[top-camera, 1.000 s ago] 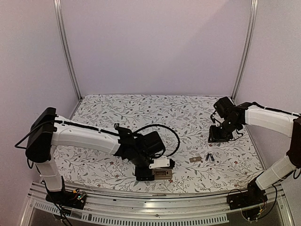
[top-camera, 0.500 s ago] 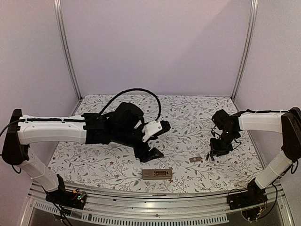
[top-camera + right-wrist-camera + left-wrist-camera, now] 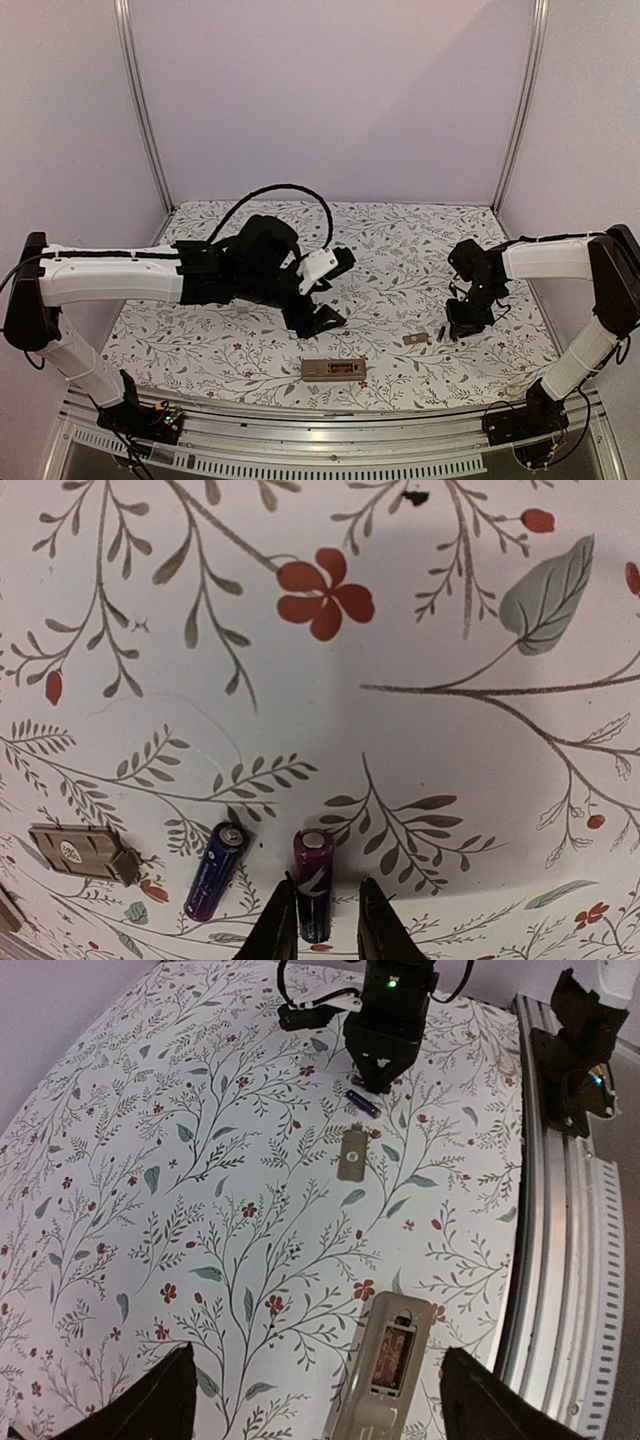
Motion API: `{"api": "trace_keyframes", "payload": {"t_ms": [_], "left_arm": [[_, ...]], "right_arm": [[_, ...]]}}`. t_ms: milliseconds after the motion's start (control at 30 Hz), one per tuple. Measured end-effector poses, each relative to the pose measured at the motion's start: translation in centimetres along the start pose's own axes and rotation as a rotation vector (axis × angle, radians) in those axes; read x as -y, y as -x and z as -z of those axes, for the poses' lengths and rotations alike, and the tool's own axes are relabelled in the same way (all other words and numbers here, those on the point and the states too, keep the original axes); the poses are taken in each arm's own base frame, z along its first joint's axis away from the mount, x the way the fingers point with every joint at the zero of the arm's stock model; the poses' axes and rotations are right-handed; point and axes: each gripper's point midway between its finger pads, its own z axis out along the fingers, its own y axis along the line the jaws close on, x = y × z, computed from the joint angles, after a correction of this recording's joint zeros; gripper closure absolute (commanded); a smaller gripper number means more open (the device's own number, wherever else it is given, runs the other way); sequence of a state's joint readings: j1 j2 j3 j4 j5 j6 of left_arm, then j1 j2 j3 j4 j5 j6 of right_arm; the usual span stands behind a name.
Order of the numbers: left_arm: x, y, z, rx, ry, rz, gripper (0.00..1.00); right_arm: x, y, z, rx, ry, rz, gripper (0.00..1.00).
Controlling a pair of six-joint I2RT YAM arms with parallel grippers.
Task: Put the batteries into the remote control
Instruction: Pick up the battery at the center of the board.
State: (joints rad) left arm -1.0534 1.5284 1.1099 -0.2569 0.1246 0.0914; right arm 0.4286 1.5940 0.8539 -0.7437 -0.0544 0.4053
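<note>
The beige remote control (image 3: 334,370) lies near the table's front edge, its battery bay open and empty (image 3: 388,1358). Two batteries lie side by side on the floral cloth, a blue one (image 3: 213,870) and a purple-red one (image 3: 313,872). My right gripper (image 3: 325,930) is down over the purple-red battery with a finger on each side. Its left finger touches the cell and a small gap shows at the right finger. My left gripper (image 3: 317,1360) hangs wide open and empty above the table, up and behind the remote (image 3: 325,292).
The remote's loose beige battery cover (image 3: 80,852) lies just left of the batteries (image 3: 415,339). A metal rail (image 3: 300,435) runs along the table's front edge. The left arm's black cable (image 3: 280,190) loops above its wrist.
My left arm has lifted off the remote and swung up and back with its jaws wide. My right gripper has come down to the batteries and narrowed around the purple-red one.
</note>
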Motion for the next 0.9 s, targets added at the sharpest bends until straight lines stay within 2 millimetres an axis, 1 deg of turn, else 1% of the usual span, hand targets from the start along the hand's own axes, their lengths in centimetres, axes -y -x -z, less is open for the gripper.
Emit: {"api": "trace_keyframes", "payload": {"t_ms": [67,133,167,467,700,800,900], "left_arm": [[-0.1,0.0,0.0,0.001,0.001,0.001,0.16],[-0.2,0.0,0.0,0.001,0.004,0.004,0.16],[-0.3,0.0,0.0,0.002,0.007,0.006,0.16],[-2.2,-0.2,0.2,0.002,0.047,0.077,0.17],[-3.6,-0.6,0.2,0.003,0.084,0.13,0.17],[-3.8,-0.6,0.2,0.006,0.091,0.144,0.17],[-4.0,-0.4,0.3,0.012,0.102,0.148,0.17]], "right_arm": [[0.1,0.0,0.0,0.001,-0.004,0.0,0.88],[0.3,0.2,-0.1,0.004,-0.011,-0.008,0.97],[0.4,0.2,-0.1,0.006,-0.014,-0.01,1.0],[0.8,0.7,0.1,0.02,-0.015,-0.025,1.0],[1.9,0.9,0.3,0.039,-0.071,-0.026,1.0],[2.1,1.2,0.8,0.055,-0.083,-0.027,1.0],[1.9,1.7,1.6,0.083,-0.078,-0.024,1.0]]}}
